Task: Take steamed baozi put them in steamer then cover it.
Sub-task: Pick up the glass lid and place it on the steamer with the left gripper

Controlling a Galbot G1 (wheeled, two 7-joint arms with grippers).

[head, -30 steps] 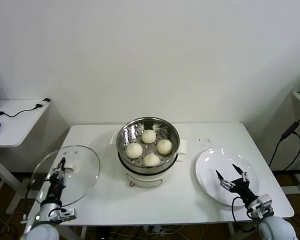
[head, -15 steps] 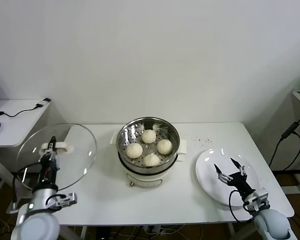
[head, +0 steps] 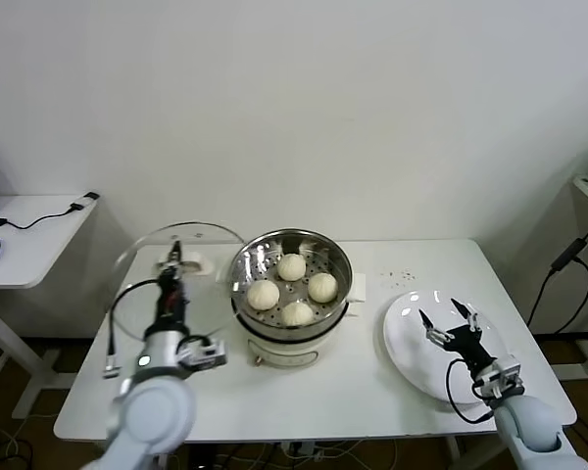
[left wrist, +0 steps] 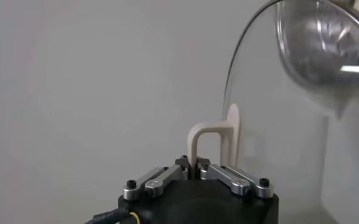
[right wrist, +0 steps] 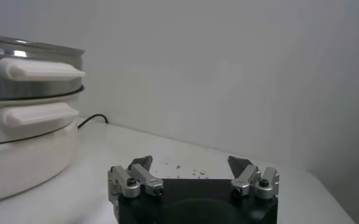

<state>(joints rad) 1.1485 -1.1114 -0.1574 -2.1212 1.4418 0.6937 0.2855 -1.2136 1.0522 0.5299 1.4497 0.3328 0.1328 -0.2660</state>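
Note:
The steamer [head: 290, 328], a shiny steel pot on a white base, stands mid-table with several cream baozi [head: 292, 266] on its perforated tray. Just left of it my left gripper [head: 173, 260] is shut on the cream handle [head: 188, 264] of the clear glass cover [head: 211, 250], which hangs roughly level above the table beside the pot's rim. In the left wrist view the fingers [left wrist: 193, 165] pinch the handle [left wrist: 213, 137], and the cover [left wrist: 277, 134] fills the side toward the steamer [left wrist: 325, 42]. My right gripper [head: 449, 321] hovers open above the white plate [head: 407, 343]; it [right wrist: 191, 163] holds nothing and faces the steamer [right wrist: 27, 79].
The white table [head: 372, 397] carries a few dark crumbs [head: 400, 275] right of the pot. A side table [head: 29, 235] with cables stands at the far left. A dark cable [head: 566, 262] hangs at the far right.
My left arm has carried the cover up from the table's left edge and rightward to just beside the steamer. The right gripper has barely shifted over the plate.

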